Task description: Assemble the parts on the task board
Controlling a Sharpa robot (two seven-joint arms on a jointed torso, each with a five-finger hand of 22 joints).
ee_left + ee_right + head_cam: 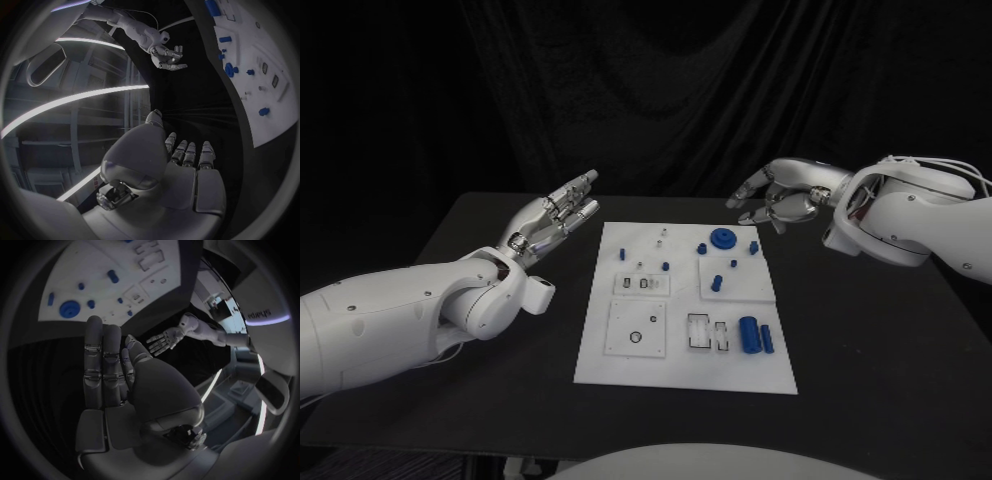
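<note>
My left hand [554, 222] and right hand [783, 197] hover open, empty, flanking the task board [625, 365]; its blue parts [724, 238] look small, stiff, light: pinch their sides.

Scene is reading dim overall; black backdrop and black table [877, 340] are swallowing most light. The white task board [678, 345] is standing out as the brightest area, no glare on it. Head view is staying sharp. Both wrist views are bending straight edges strongly toward the rim and darkening there. Bright light strips [75, 100] are streaking across the left wrist view.
</note>
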